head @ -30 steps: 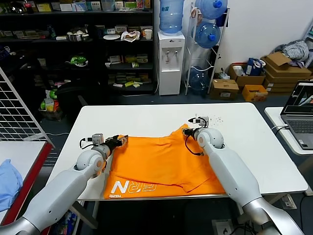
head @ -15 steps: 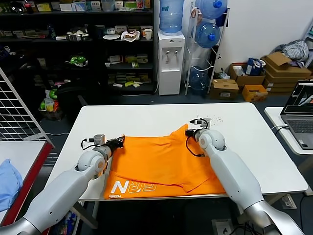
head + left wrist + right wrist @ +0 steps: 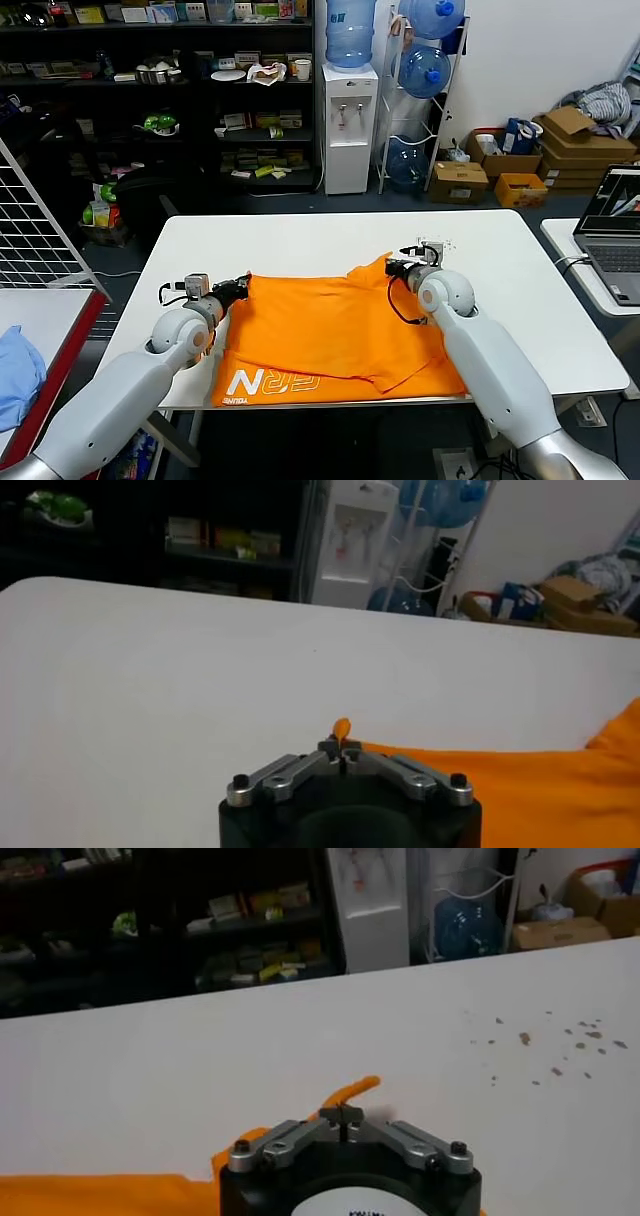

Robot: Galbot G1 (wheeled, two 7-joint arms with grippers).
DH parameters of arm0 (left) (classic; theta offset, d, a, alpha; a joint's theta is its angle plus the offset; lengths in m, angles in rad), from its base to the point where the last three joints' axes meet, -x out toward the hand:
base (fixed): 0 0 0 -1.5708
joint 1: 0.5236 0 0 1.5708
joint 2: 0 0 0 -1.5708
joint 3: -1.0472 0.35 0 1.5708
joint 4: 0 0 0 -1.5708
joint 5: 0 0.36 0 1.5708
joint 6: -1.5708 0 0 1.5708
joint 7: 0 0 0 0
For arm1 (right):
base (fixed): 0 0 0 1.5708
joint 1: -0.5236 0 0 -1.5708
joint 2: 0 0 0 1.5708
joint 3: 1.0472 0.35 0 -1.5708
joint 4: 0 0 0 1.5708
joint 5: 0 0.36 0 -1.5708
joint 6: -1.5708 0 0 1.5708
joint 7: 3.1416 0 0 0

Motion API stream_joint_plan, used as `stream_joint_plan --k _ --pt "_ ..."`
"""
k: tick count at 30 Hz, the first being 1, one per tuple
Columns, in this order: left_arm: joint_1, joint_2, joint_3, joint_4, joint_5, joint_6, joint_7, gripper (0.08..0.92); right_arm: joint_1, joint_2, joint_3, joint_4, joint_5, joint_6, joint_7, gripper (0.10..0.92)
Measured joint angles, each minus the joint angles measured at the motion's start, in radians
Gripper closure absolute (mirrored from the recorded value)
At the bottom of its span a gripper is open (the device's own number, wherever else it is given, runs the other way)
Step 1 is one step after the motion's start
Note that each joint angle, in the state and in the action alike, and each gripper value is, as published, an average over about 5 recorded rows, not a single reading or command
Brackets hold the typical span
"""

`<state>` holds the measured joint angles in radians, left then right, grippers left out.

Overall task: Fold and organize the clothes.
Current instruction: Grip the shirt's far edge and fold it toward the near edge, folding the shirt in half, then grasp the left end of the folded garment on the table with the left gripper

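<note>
The bright orange T-shirt (image 3: pixel 330 335) lies partly folded on the white table (image 3: pixel 300 245), its white lettering at the near left edge. My left gripper (image 3: pixel 243 285) is shut on the shirt's far left corner; a small orange tip (image 3: pixel 341 727) sticks out past the closed jaws (image 3: pixel 340 752). My right gripper (image 3: pixel 392 267) is shut on the shirt's far right corner, with a strip of orange cloth (image 3: pixel 350 1090) showing beyond the closed jaws (image 3: pixel 343 1116). Both corners are held low over the table.
A laptop (image 3: pixel 612 235) sits on a side table at right. A light blue cloth (image 3: pixel 15 375) lies on a table at left, in front of a wire rack (image 3: pixel 35 235). Shelves, a water dispenser (image 3: pixel 348 125) and boxes stand beyond the table. Small dark specks (image 3: pixel 560 1043) mark the tabletop.
Both grippers have risen slightly with the shirt's far edge.
</note>
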<state>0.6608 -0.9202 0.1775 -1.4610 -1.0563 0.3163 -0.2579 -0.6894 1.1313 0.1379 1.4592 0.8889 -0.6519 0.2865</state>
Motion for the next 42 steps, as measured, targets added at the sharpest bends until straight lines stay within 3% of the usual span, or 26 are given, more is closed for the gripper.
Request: stream_joint_plan --k 19,29,32,42 --pt "0.237 0.174 -0.122 -0.362 -0.047 0.018 -0.028 0.906 -0.324 -0.233 0.145 0.425 0.181 -0.049 0.112 0.902" --pt "0.393 0.24 -0.196 -0.491 -0.031 0.01 -0.028 0.906 -0.521 -0.305 0.235 0.616 0.223 -0.069 0.155 0.89" --pt "0.43 0.249 -0.208 -0.514 -0.028 0.009 -0.028 0.873 -0.578 -0.316 0.262 0.663 0.221 -0.074 0.158 0.829" --pt "0.5 0.248 -0.23 -0.551 -0.001 0.003 -0.039 0.59 -0.698 -0.326 0.344 0.754 0.199 -0.07 0.154 0.543"
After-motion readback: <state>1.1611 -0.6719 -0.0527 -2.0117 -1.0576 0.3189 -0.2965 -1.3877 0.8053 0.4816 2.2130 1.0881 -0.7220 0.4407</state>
